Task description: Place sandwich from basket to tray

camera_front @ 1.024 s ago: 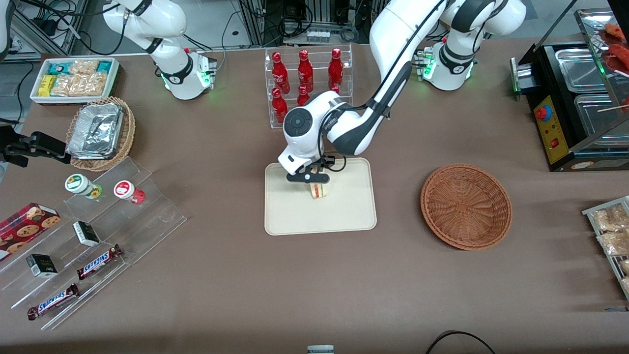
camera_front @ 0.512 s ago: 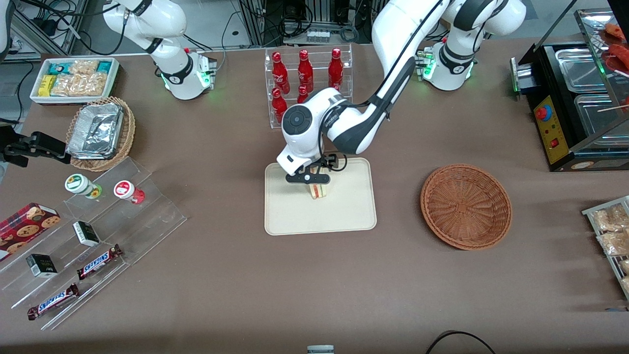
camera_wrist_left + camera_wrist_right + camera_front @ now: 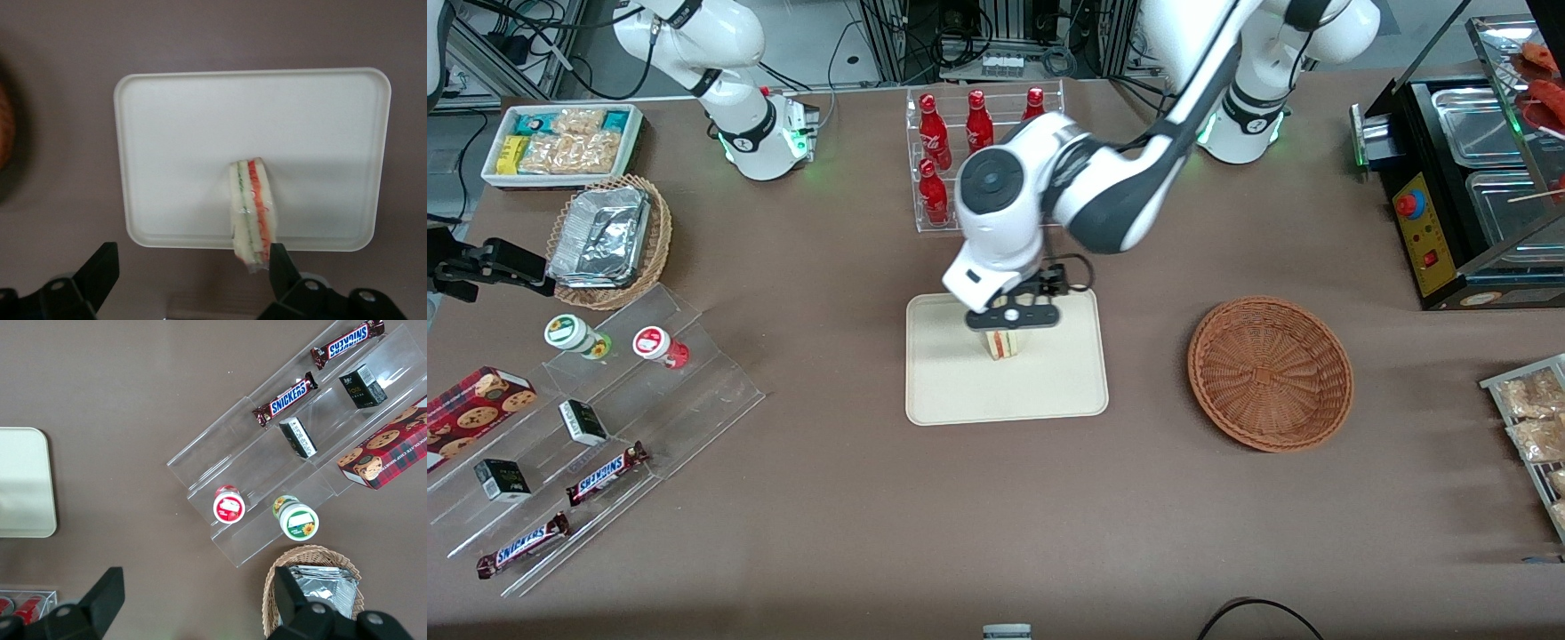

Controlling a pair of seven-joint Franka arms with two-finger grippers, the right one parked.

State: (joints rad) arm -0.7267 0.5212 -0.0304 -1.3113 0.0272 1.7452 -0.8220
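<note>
Your gripper (image 3: 187, 270) hangs spread open above the pale triangular sandwich (image 3: 249, 207) standing on the cream rectangular tray (image 3: 173, 127); lift straight up to avoid toppling it.

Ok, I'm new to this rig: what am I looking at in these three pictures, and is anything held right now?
Two white robot arms stand at a brown table. The front view looks at them across the table. The other two views come from cameras on the arms' wrists, looking down past the fingers.

The working arm's gripper hangs above the tray. Its fingers are spread wide in its wrist view, so nothing is held. The sandwich stands on edge on the tray. The basket, toward the working arm's end of the table, is empty.

Snacks, bottles and a food warmer fill the rest.
</note>
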